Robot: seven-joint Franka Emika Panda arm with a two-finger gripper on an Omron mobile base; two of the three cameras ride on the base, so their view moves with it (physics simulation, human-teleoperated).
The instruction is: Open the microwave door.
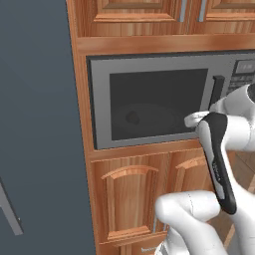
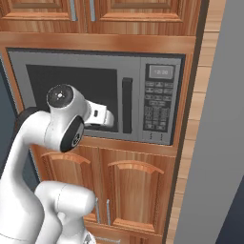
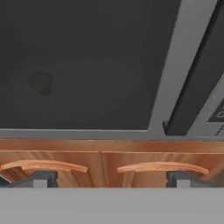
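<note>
1. Microwave door [image 1: 149, 102] sits flush in its wooden surround, closed as far as I can see, with the dark glass window taking up most of it and the black vertical bar handle [image 2: 127, 105] at its right edge, just beside the keypad panel [image 2: 157, 105].
2. Arm comes up from the bottom of both base views, folds at a white elbow, then reaches forward and up so the wrist ends right in front of the lower right part of the window.
3. Gripper [image 3: 109, 179] points at the door's bottom edge. In the hand view the two dark fingertips [image 3: 40, 178] stand wide apart with nothing between them, so it's holding nothing.
4. Handle in the hand view runs slanted up the right side, its lower end above and inside the right fingertip. Can't tell if anything touches the door; it looks close but apart.
5. Below the microwave are wooden cabinet doors [image 2: 131, 190] with arched trim, and more cabinets [image 1: 134, 12] above.
</note>
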